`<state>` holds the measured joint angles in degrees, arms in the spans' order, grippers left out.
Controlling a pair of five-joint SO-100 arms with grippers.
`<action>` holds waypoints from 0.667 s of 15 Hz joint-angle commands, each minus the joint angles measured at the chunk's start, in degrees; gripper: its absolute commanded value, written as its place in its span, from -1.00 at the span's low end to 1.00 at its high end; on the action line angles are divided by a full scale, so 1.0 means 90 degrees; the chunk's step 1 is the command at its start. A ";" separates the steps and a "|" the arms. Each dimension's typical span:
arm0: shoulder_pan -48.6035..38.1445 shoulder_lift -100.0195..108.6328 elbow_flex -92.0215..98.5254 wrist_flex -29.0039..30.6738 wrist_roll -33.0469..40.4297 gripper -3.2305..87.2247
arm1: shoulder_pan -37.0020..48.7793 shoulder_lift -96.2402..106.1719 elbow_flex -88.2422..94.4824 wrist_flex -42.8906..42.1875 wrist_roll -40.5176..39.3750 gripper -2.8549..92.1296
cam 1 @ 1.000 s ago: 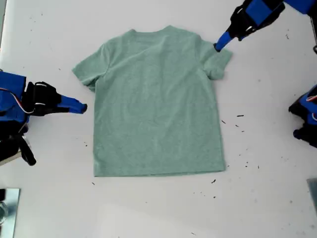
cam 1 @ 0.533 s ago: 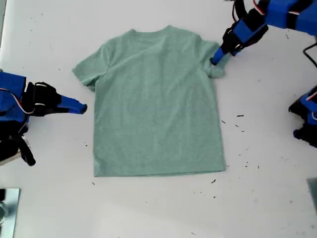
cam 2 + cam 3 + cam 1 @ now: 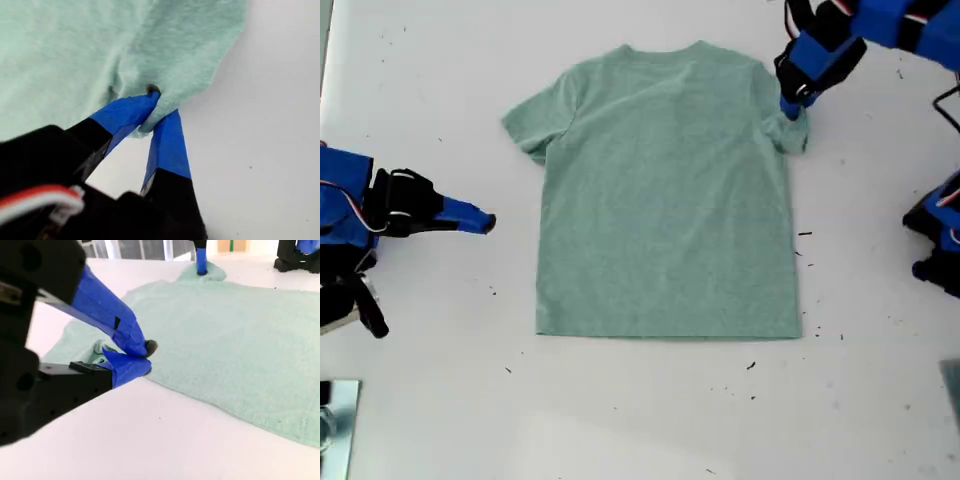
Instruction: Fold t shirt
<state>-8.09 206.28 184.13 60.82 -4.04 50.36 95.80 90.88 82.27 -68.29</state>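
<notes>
The mint-green t shirt (image 3: 665,190) lies flat on the white table, neck toward the far edge in the exterior view. My first gripper (image 3: 790,108) is shut on the sleeve at the exterior view's right; the first wrist view shows its blue fingertips (image 3: 167,140) pinching the t shirt's (image 3: 75,45) sleeve hem. My second gripper (image 3: 485,220) rests shut over the bare table at the exterior view's left, a little apart from the other sleeve. In the second wrist view my second gripper (image 3: 142,357) holds nothing, with the t shirt (image 3: 240,330) spread beyond it.
A blue and black arm base (image 3: 940,235) sits at the exterior view's right edge. Small dark specks (image 3: 805,234) dot the table near the shirt's hem. A metallic object (image 3: 335,420) shows in the exterior view's lower left corner.
The whole shirt has slid toward the exterior view's right and slightly farther away, dragged by my first gripper on the sleeve. The second arm has stayed still.
</notes>
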 commanded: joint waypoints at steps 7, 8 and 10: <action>-0.0039 0.0029 0.0029 0.0000 -0.0107 -0.93 | -0.2070 -0.1826 -0.2510 -0.1816 0.2451 -0.86; -0.0039 0.0029 0.0029 0.0000 -0.0107 -0.93 | -0.2314 -0.2344 -0.2549 -0.2295 0.2480 -0.59; -0.0049 0.0029 0.0029 0.0000 -0.0107 -0.93 | -0.2637 -0.3145 -0.3086 -0.2393 0.2715 -0.14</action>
<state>-8.09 206.28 184.13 60.82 -4.13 29.27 69.08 67.24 62.58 -45.26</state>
